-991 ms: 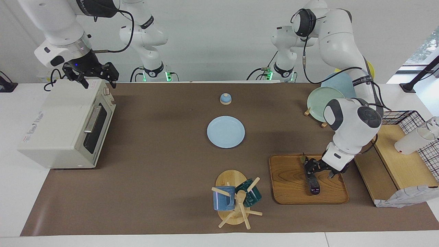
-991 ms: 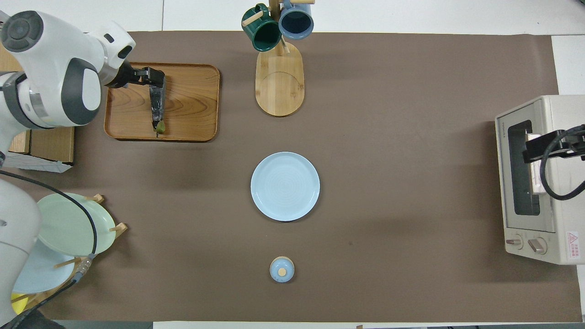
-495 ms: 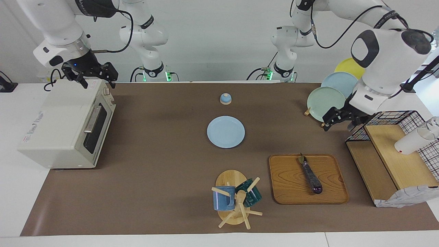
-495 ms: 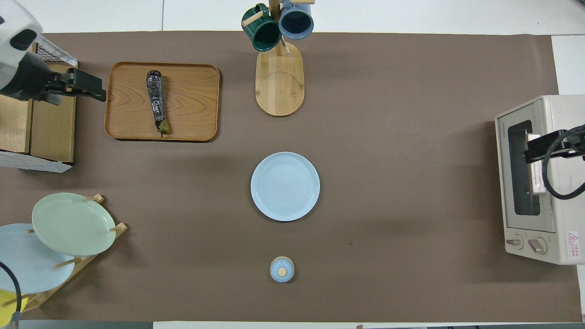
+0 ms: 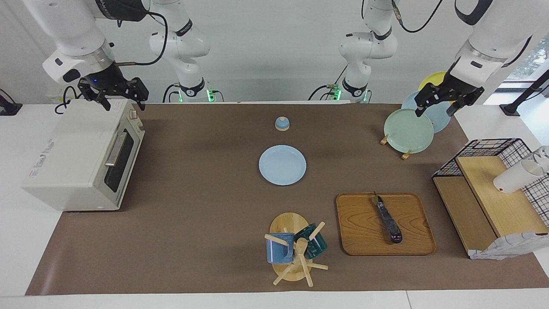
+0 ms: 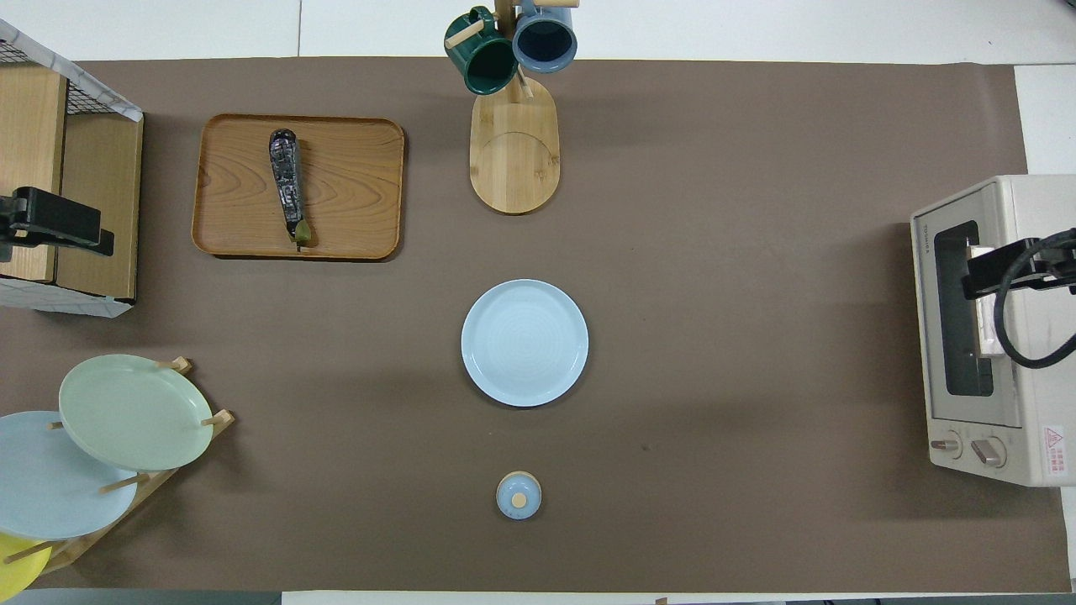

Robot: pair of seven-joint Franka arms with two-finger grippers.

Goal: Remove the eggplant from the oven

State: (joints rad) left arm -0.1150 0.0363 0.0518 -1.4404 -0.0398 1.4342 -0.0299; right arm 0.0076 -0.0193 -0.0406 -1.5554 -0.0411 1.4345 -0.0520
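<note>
The eggplant (image 5: pixel 388 221) lies free on the wooden tray (image 5: pixel 360 231), at the left arm's end of the table; it also shows in the overhead view (image 6: pixel 286 183) on the tray (image 6: pixel 353 193). The cream oven (image 5: pixel 77 150) stands at the right arm's end with its door shut, and shows in the overhead view (image 6: pixel 1009 403). My left gripper (image 5: pixel 435 109) is open and empty, raised high over the table; only part of it shows in the overhead view (image 6: pixel 59 225). My right gripper (image 5: pixel 123 104) is open and empty, and waits over the oven's top (image 6: pixel 1009 269).
A pale blue plate (image 5: pixel 282 165) lies mid-table, with a small blue lid (image 5: pixel 282 123) nearer the robots. A mug tree (image 5: pixel 296 249) stands beside the tray. A plate rack (image 5: pixel 407 125) and a wire basket with wooden shelves (image 5: pixel 493 193) stand at the left arm's end.
My left gripper has let go of the eggplant on the tray, risen, and drawn back. The eggplant stays on the tray. The right arm has not moved.
</note>
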